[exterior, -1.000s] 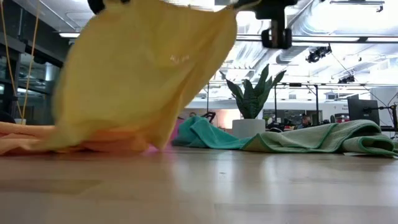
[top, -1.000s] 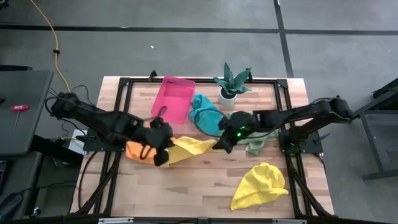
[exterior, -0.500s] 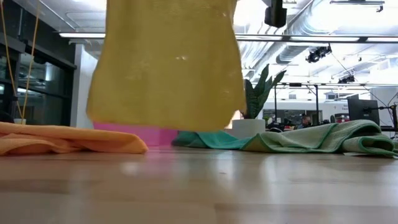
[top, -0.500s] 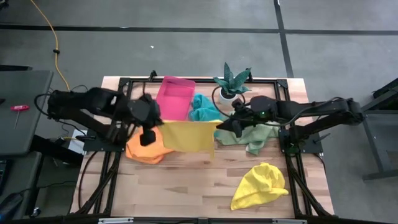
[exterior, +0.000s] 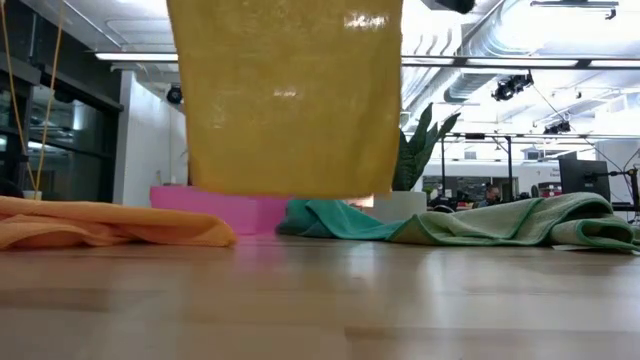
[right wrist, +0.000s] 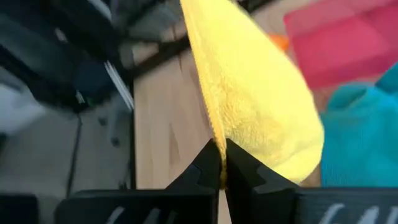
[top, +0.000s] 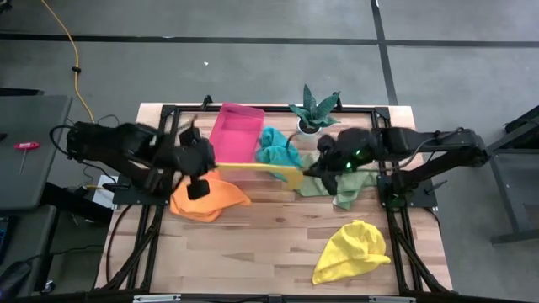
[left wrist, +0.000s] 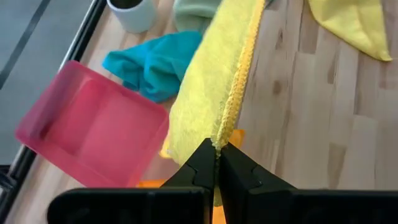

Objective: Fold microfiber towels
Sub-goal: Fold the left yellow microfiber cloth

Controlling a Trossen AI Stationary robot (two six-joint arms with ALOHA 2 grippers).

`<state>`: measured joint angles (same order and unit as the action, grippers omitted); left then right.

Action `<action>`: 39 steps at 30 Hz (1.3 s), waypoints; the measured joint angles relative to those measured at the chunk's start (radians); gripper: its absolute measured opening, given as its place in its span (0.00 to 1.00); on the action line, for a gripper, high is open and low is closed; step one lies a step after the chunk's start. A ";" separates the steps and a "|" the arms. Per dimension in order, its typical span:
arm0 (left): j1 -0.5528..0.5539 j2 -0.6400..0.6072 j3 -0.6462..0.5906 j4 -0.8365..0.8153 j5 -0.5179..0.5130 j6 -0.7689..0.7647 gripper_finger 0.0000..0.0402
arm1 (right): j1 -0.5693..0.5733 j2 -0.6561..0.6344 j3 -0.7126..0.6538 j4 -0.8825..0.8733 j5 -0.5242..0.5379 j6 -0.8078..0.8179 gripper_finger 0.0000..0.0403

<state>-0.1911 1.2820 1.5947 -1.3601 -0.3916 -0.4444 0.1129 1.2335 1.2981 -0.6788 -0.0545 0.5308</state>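
A yellow towel (top: pixel 257 169) hangs as a flat sheet (exterior: pixel 290 100) between my two grippers, above the table's middle. Its lower edge (exterior: pixel 280 193) is clear of the wood. My left gripper (top: pixel 205 165) is shut on its left upper corner and my right gripper (top: pixel 308 171) is shut on its right upper corner. An orange towel (top: pixel 206 198) lies crumpled under the left gripper. A teal towel (top: pixel 274 147) and a light green towel (top: pixel 338 187) lie farther back. A second yellow towel (top: pixel 349 251) lies near the front right. My left gripper pinches the towel's upper corner (left wrist: pixel 219 140) between its two fingers, on the stitched edge. The fingers slant down from the table's left. The towel hangs below, lifted clear. My right gripper pinches the other upper corner (right wrist: pixel 214 138) between its two fingers, slanting from the table's right. The top edge (top: pixel 257 167) runs taut between the grippers.
A pink tray (top: pixel 236 133) stands at the back, just behind the hanging towel. A potted plant (top: pixel 312 114) stands at the far edge, right of the tray. Bare wood (top: pixel 253 244) lies toward the near edge.
Both grippers have risen and drawn toward the far edge, still shut on the yellow towel. The towel, which drooped onto the orange towel, has been lifted clear. It now hangs flat with its top edge drawn taut.
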 joint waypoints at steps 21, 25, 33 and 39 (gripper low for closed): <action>-0.529 0.455 -0.241 0.563 0.145 -0.675 0.00 | 0.506 0.451 -0.037 0.196 0.019 0.392 0.00; -0.586 0.565 -0.240 0.730 0.193 -0.759 0.00 | 0.553 0.521 -0.037 0.277 0.020 0.512 0.00; -0.605 0.632 -0.238 0.822 0.222 -0.862 0.00 | 0.569 0.548 -0.036 0.293 0.030 0.595 0.00; -0.537 0.586 -0.235 0.645 0.196 -0.847 0.00 | 0.485 0.536 -0.037 0.155 0.059 0.618 0.00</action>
<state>-0.7280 1.8677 1.3597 -0.7153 -0.1960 -1.2910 0.5983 1.7699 1.2606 -0.5235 0.0048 1.1486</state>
